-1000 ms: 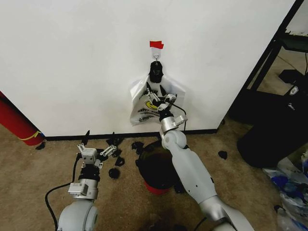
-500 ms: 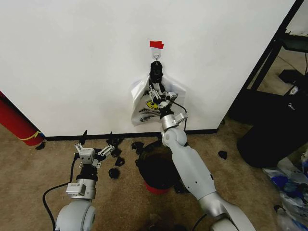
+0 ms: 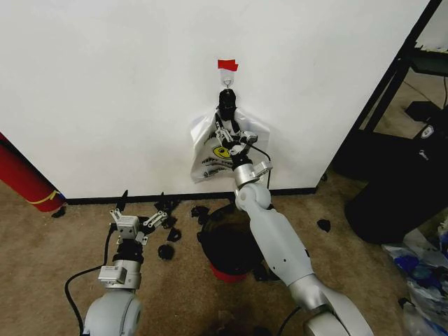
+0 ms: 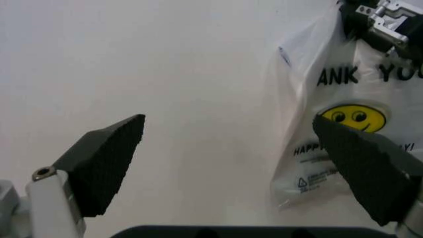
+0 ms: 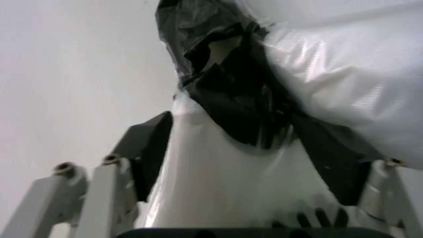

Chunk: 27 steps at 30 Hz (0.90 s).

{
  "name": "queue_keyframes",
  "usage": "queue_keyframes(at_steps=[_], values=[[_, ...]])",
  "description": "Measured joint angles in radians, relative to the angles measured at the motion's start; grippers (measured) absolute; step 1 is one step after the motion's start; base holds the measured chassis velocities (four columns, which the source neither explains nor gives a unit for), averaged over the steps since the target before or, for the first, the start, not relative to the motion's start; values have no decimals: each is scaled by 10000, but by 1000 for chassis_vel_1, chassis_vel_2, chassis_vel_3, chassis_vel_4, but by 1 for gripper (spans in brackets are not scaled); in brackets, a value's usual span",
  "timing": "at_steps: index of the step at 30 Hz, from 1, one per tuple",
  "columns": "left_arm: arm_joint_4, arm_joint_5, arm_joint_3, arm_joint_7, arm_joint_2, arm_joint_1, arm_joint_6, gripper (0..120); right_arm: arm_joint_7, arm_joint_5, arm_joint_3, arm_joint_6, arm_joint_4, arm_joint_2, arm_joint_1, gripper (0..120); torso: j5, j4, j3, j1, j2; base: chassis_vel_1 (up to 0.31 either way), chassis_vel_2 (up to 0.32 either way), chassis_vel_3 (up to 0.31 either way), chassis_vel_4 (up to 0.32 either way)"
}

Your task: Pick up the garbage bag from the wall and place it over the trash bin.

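Two closing fingers [image 5: 148, 153] astride garbage bag [image 5: 225, 198]

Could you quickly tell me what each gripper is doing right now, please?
Left gripper: open, empty, held up in front of the wall.
Right gripper: closing around the garbage bag.

Right arm stretched forward and up, right claw [image 3: 231, 137] closing, left claw [image 3: 134, 220] open, nearly as high

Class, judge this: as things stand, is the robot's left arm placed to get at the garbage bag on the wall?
Probably not: the left hand is held up facing the wall, open, while the garbage bag hangs off to its right, with the right hand already on it.
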Motion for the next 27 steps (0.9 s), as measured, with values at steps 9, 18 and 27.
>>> queue_keyframes(at_steps=[9,18,27], values=[[28,9,16,1,-2,-26,1,100,0,8,-9,-13,78,-29,2,41,0,8,0,1,0,0,0,0,0],[28,10,-22,0,36,41,-67,100,-7,-39,1,-23,215,-78,-92,0,0,4,0,1,0,0,0,0,0],[21,27,-11,0,23,74,-93,100,-6,-34,29,-52,209,-192,-79,0,0,4,0,1,0,0,0,0,0]])
